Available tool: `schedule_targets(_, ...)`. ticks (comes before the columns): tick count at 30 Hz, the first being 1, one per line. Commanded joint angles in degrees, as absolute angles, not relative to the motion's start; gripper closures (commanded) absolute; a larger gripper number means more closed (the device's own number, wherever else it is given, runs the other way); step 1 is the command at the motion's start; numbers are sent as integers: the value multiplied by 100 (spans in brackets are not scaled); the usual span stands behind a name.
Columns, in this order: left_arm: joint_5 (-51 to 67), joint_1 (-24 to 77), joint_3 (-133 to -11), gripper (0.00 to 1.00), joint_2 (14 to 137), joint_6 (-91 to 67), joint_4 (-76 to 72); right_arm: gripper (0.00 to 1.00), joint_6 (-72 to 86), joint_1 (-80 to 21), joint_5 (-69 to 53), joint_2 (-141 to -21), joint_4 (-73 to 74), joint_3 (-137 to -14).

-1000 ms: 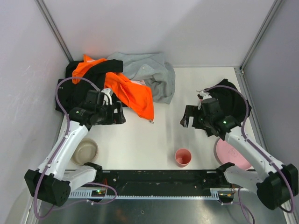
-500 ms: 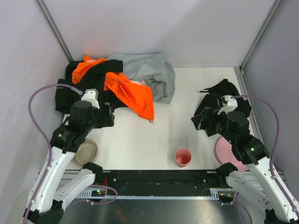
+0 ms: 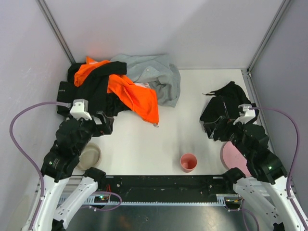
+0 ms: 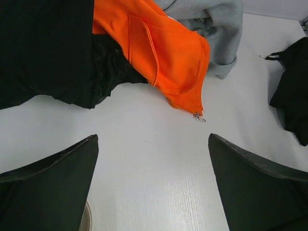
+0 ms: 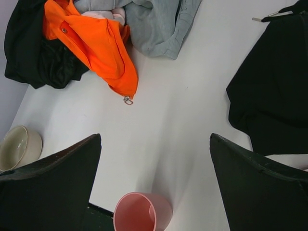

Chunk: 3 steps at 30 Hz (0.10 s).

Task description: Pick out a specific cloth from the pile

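Cloth (image 3: 230, 102) apart from pile (image 3: 120, 84), possibly touching pink plate (image 3: 230, 160), left gripper (image 4: 153, 139) and right gripper (image 5: 155, 138) open

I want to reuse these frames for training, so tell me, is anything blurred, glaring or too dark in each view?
Top external: soft even light, sharp, no glare, though the black cloth is a near-featureless dark patch. Left wrist: the orange garment is crisp; the left pincer has dark, soft-edged fingers. Right wrist: sharp, a faint sheen on the table.
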<state>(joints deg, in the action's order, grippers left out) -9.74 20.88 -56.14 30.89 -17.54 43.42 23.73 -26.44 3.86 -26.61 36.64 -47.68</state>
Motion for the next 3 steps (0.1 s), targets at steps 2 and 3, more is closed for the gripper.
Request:
schedule_targets(2, -804, 2118, -5384, 0, 2761, -1789, 3852, 1, 2382, -2671, 511, -2540, 3837, -4798)
schedule_targets(3, -780, 2118, -5333, 0, 2668, -1765, 3785, 1, 2382, -2671, 510, -2536, 3839, -4794)
